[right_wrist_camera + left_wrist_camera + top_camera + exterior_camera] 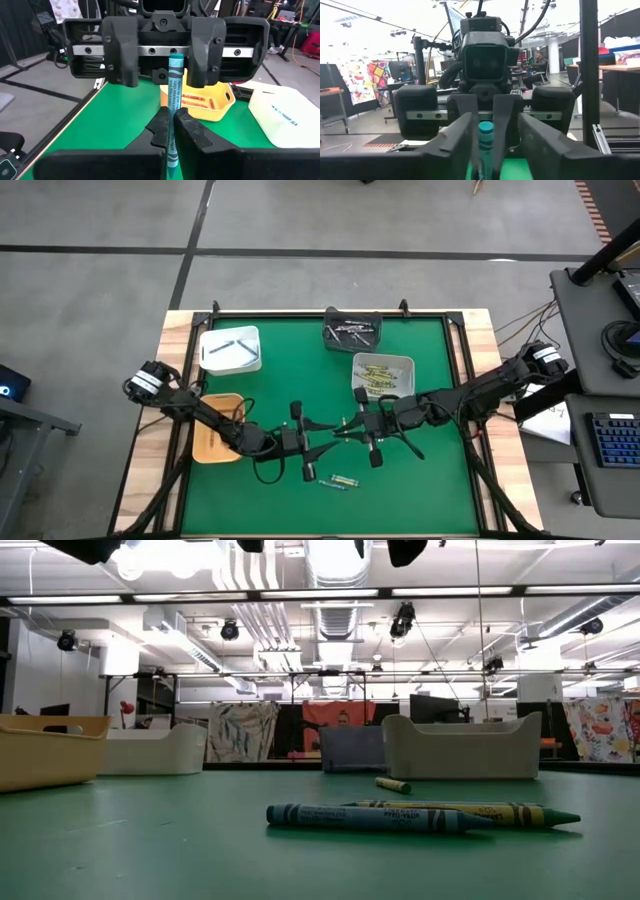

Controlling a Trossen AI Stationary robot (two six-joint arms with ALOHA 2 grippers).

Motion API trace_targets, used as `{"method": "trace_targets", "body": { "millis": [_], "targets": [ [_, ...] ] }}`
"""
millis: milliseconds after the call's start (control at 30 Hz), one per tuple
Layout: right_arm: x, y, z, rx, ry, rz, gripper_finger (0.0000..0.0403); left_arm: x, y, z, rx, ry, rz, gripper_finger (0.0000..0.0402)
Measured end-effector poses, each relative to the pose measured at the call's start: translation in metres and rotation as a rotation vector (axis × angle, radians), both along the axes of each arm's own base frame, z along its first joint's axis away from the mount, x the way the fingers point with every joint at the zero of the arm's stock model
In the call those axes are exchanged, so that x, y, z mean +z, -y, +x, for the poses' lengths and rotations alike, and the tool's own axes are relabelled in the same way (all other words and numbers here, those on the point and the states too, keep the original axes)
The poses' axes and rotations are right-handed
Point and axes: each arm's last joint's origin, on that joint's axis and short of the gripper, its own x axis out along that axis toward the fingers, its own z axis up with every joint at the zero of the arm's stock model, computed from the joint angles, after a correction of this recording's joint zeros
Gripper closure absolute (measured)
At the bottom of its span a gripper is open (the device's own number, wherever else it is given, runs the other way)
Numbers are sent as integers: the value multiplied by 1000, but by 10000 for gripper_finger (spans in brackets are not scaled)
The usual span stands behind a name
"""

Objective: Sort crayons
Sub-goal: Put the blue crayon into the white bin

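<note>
Above the middle of the green table (300, 370) my two grippers face each other. My right gripper (172, 116) (347, 435) is shut on a blue-green crayon (175, 85). My left gripper (492, 131) (326, 442) is open, one finger on either side of the upright crayon; whether a finger touches it, I cannot tell. Three loose crayons lie flat on the table: a blue-green one (370, 817) and a yellow-green one (470, 810) near its front edge, and a short yellow one (393, 784) farther back. My right gripper pinches the crayon's wrapped shaft (173, 106) between its two fingers. The fingers come level from the table's right and lie across the crayon. Its tip points down and its flat end sticks up above the fingers. The crayon is lifted clear of the table.
An orange tray (218, 442) with red-orange crayons (196, 102) sits at the left edge, under the left arm. A white bin (230, 348) stands at the far left, a dark bin (351, 332) at the far middle, and a pale bin (383, 375) of yellow crayons beside the right arm.
</note>
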Motion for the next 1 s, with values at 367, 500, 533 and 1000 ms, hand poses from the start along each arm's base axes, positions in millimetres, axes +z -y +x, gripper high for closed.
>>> {"method": "trace_targets", "body": {
  "millis": [367, 500, 533, 1000],
  "targets": [
    [0, 1, 0, -34, -8, 45, 376, 0, -3, -1, 92, -12, -27, 390],
    [1, 1, 1, -32, -8, 54, 336, 0, -3, -1, 97, -12, -30, 387],
    [2, 1, 1, -32, -6, 55, 324, 1, -3, -1, 100, -11, -30, 390],
    [47, 31, -5, -284, -123, -28, 246, 45, -50, -27, 516, -296, 98, 399]
  ]
}}
